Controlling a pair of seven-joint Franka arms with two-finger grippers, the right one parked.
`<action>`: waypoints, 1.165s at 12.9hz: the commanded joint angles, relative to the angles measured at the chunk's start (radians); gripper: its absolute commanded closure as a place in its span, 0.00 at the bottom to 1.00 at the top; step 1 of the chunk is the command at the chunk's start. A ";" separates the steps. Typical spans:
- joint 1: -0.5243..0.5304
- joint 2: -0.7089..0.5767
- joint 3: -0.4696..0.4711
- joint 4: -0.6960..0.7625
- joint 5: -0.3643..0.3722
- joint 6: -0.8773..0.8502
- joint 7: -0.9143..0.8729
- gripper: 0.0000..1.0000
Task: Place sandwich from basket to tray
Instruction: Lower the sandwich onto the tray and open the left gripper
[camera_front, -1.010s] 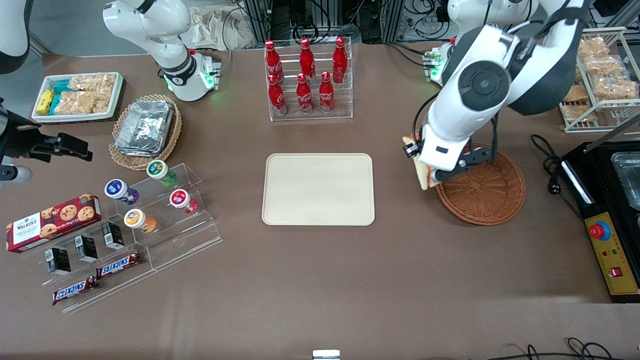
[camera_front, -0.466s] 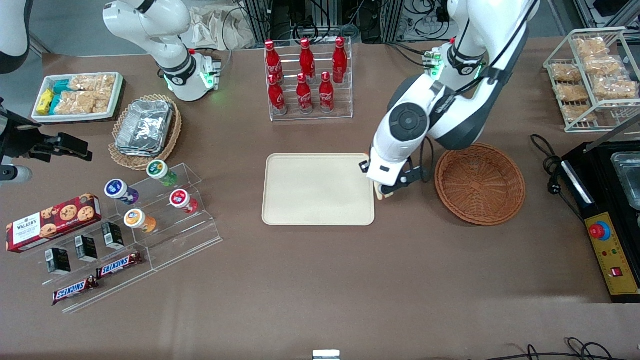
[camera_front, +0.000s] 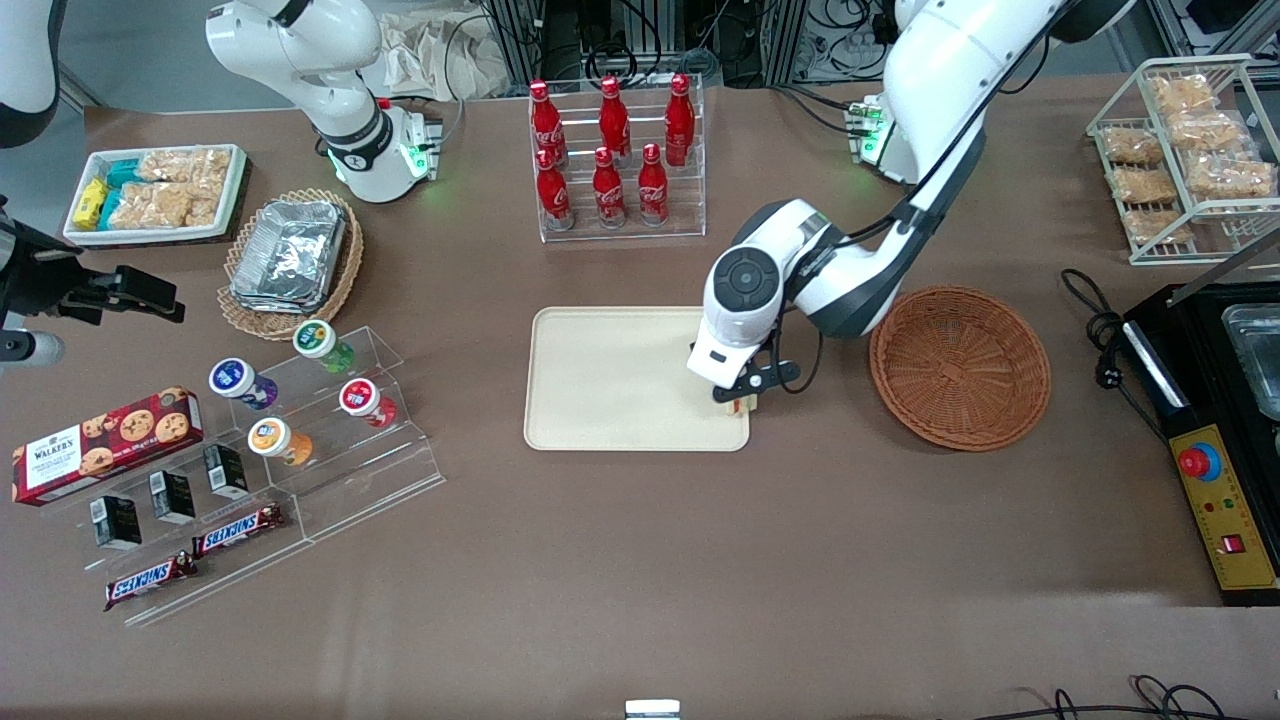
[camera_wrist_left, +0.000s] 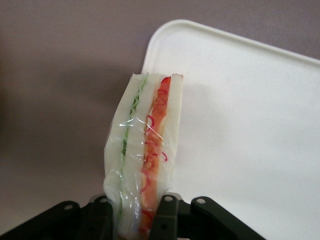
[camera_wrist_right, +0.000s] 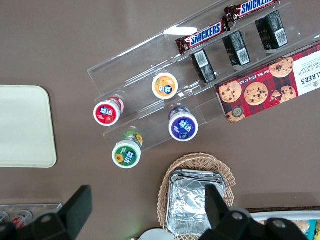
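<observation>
End effector clamped on wrapped sandwich, green and red filling, above cream tray corner

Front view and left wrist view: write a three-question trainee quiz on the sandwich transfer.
1. True or false: the round reddish-brown wicker basket holds nothing.
2. What does the left arm's pincer hold? A) red cola bottle B) clear-wrapped triangular sandwich C) foil tray
3. The pincer hangs over a corner of the cream-beige rectangular plastic ____.

Key: 1 true; 2 B; 3 tray.
</observation>
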 joint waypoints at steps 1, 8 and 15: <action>-0.019 0.049 0.005 0.023 0.071 0.040 -0.019 1.00; -0.029 0.088 0.006 0.030 0.129 0.073 -0.020 0.00; -0.011 0.007 0.003 0.047 0.103 -0.040 -0.019 0.00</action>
